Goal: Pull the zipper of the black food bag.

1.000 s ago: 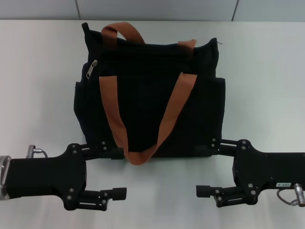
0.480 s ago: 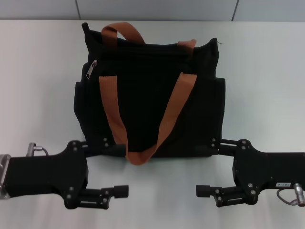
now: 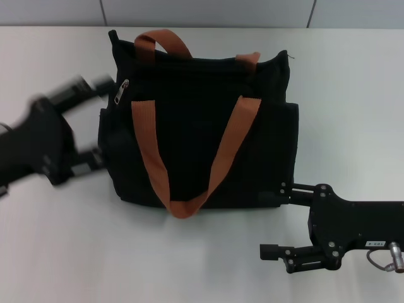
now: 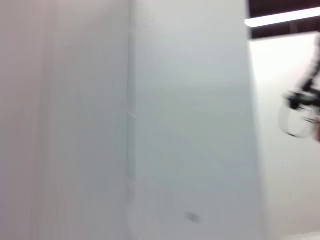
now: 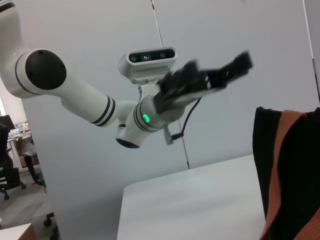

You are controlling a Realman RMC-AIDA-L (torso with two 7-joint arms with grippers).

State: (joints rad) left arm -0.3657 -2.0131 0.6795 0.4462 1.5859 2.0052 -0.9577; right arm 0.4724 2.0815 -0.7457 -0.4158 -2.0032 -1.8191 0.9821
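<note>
The black food bag [image 3: 196, 126] stands upright on the white table [image 3: 353, 95], with its orange-brown strap handles [image 3: 148, 151] spread over it. A silver zipper pull [image 3: 121, 91] sits at the bag's upper left corner. My left gripper [image 3: 93, 121] is blurred with motion at the bag's left edge, open, with one finger close to the zipper pull. It also shows raised in the right wrist view [image 5: 220, 75]. My right gripper [image 3: 275, 221] is open and empty just off the bag's near right corner. The bag's edge [image 5: 280, 165] shows in the right wrist view.
A grey wall [image 3: 208, 12] runs behind the table's far edge. The left wrist view shows mostly a blurred pale wall [image 4: 150, 120]. Bare tabletop lies in front of the bag.
My left arm has swung quickly from the near left of the table up and away to the bag's left edge, beside the zipper pull. The right arm and the bag have not moved.
</note>
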